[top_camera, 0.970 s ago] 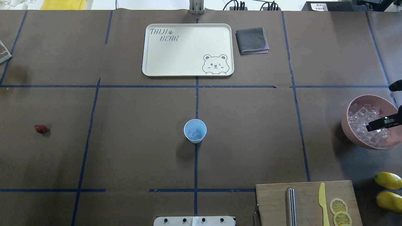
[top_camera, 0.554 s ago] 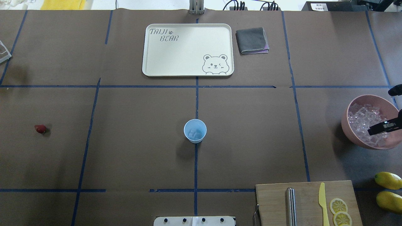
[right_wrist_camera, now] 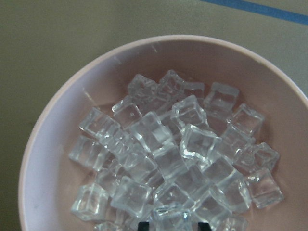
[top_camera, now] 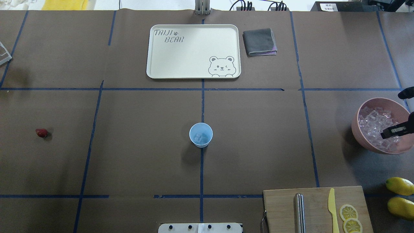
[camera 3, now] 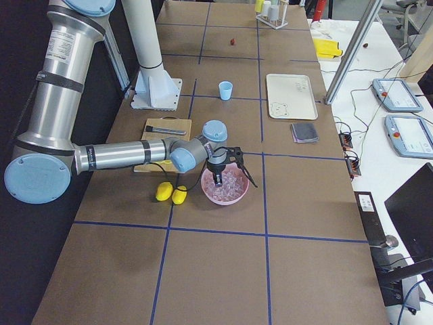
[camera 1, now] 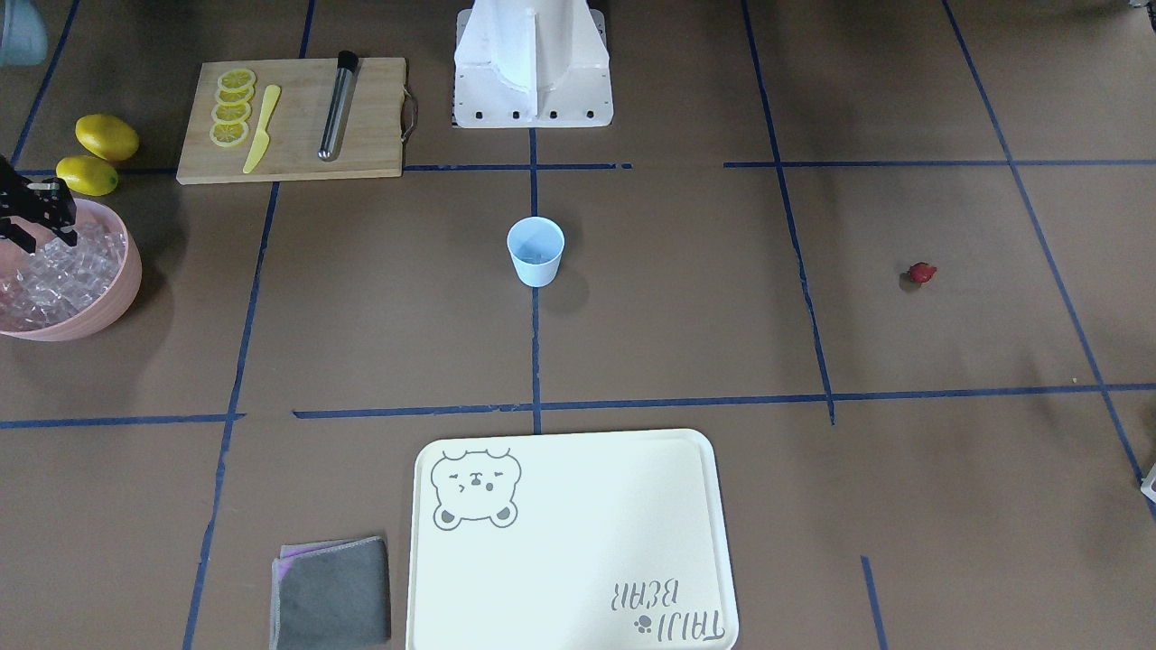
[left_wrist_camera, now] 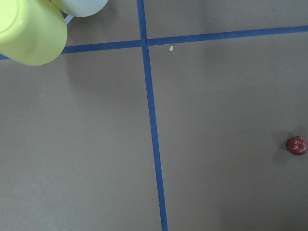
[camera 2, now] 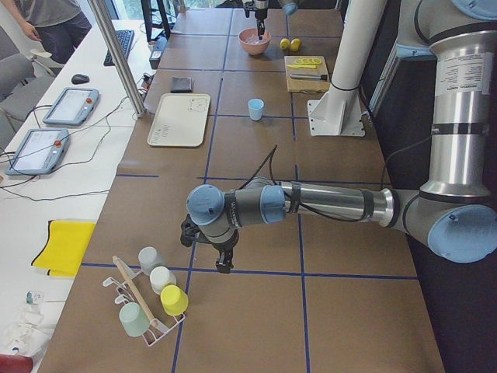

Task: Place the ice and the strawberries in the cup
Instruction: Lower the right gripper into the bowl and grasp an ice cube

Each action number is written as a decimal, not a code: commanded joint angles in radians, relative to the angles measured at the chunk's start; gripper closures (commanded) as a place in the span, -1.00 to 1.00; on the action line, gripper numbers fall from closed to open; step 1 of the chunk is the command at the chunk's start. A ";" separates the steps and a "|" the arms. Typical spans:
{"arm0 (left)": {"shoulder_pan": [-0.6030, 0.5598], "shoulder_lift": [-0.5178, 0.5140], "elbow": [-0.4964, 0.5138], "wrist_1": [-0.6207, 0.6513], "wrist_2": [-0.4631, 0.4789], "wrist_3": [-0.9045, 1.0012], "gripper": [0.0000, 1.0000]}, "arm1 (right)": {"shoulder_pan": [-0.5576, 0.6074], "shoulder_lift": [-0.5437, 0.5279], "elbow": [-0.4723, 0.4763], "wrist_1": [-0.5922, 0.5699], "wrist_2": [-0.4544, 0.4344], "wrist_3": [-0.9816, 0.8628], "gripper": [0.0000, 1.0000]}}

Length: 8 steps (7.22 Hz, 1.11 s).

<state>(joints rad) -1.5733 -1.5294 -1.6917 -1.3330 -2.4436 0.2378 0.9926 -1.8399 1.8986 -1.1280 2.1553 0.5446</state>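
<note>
The light-blue cup (top_camera: 201, 135) stands upright at the table's middle with a few ice cubes in it; it also shows in the front-facing view (camera 1: 536, 251). The ice (right_wrist_camera: 173, 154) fills the pink bowl (top_camera: 355, 124) at the right edge. My right gripper (top_camera: 393, 131) hangs over the bowl, open, its fingertips (right_wrist_camera: 142, 225) low among the cubes with one cube between them. The red strawberry (top_camera: 41, 132) lies alone at the far left and shows in the left wrist view (left_wrist_camera: 296, 145). My left gripper (camera 2: 221, 260) hovers over the table near a cup rack; I cannot tell whether it is open or shut.
A cream bear tray (top_camera: 193, 51) and a folded grey cloth (top_camera: 259, 42) lie at the back. A cutting board (top_camera: 281, 207) holds a yellow knife, lemon slices and a metal cylinder. Two lemons (top_camera: 400, 186) lie beside it. A cup rack (camera 2: 151, 299) stands beyond the strawberry.
My right gripper has shifted a little to the right and lower over the ice in the pink bowl. Cup and strawberry have not moved.
</note>
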 commanded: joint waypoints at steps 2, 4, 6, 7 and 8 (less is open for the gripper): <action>-0.001 -0.002 0.001 0.000 0.000 0.000 -1.00 | 0.000 0.002 -0.001 0.001 0.000 0.000 0.28; -0.001 -0.002 0.000 0.000 0.000 0.000 -1.00 | 0.000 0.004 0.002 0.001 0.000 0.000 0.59; -0.001 -0.002 0.000 0.000 0.000 0.000 -1.00 | 0.003 0.002 0.013 0.001 0.000 -0.002 0.81; -0.001 -0.002 0.000 0.000 0.000 0.000 -1.00 | 0.004 0.002 0.032 -0.001 0.002 -0.002 0.88; -0.001 -0.002 0.000 0.000 0.000 0.000 -1.00 | 0.015 -0.001 0.057 -0.006 0.011 -0.002 0.92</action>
<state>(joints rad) -1.5739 -1.5309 -1.6920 -1.3330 -2.4436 0.2378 0.9988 -1.8385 1.9296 -1.1295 2.1584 0.5432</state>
